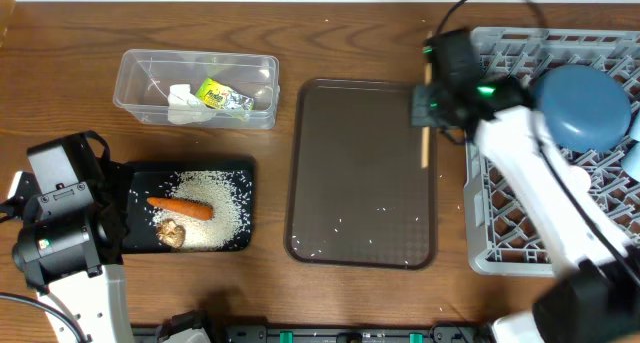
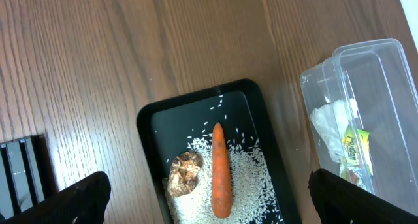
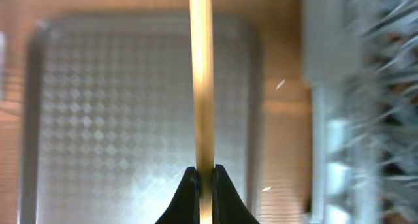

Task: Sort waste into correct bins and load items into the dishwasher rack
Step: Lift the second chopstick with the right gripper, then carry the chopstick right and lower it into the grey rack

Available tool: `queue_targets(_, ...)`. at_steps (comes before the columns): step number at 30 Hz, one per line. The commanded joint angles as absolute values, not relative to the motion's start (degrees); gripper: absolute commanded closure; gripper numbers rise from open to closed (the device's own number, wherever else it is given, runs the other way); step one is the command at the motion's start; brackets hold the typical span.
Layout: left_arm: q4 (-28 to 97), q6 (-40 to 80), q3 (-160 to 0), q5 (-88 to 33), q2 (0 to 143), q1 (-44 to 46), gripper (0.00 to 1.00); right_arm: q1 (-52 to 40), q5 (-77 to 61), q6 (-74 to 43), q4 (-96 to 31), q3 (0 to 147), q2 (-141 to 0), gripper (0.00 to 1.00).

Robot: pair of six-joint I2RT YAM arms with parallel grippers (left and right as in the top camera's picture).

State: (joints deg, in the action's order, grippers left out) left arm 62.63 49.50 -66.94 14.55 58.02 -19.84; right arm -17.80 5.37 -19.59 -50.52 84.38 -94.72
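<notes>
A: Where are the chopsticks [image 3: 201, 80] located?
B: Just beside the dishwasher rack [image 1: 500, 233], pinched near the middle by the tightly closed right gripper [image 3: 204, 170].
A: Handling?
B: Judged light, stiff, slippery; a mid-length hold is advised.

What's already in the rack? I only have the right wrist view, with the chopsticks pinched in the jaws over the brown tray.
Observer: A round blue dish sits in the far part of the dishwasher rack.
Operator: Fine, the chopsticks go there next. Where's the left arm?
Observer: The left gripper hangs over the black tray, its jaws wide open.
Operator: And the tissue?
Observer: The tissue lies in the clear tub, next to the yellow-green wrapper.
</notes>
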Motion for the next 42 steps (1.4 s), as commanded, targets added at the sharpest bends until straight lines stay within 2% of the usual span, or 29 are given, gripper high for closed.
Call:
queue_targets(1, 62.7, 49.1, -67.0, 15.7, 58.1, -20.2, 0.02, -13.0, 6.0, -10.8, -50.8, 84.7, -90.8, 0.99)
queue_targets(8, 62.7, 49.1, -67.0, 15.7, 58.1, -20.2, 0.02, -4.1, 5.9, -1.6, -50.0, 84.7, -90.4, 0.99)
queue_targets(19, 62.7, 49.1, -67.0, 15.7, 58.1, -20.2, 0.02, 3.3, 2.2, -1.2, -45.8, 84.7, -98.7, 0.99)
queue_targets(27, 62.7, 49.1, -67.0, 15.7, 58.1, -20.2, 0.02, 4.3, 0.1, -1.2, -45.9, 84.7, -105.1, 0.99)
queue_targets(28, 62.7, 49.1, -67.0, 15.7, 58.1, -20.2, 0.02, 4.3, -0.7, -1.2, -46.0, 84.7, -105.3, 0.96)
queue_targets(32, 62.7, 49.1, -67.0, 15.7, 58.1, -20.2, 0.02, 4.3, -2.1, -1.2, -46.0, 84.7, -105.5, 0.76)
queue_targets(37, 62.7, 49.1, -67.0, 15.7, 58.1, -20.2, 0.02, 4.3, -2.0, -1.7, -46.9, 84.8, -105.3, 0.44)
queue_targets(42, 62.7, 49.1, -67.0, 15.7, 58.1, -20.2, 0.02, 4.2, -2.1, -5.1, -50.9, 86.3, -102.0, 0.43)
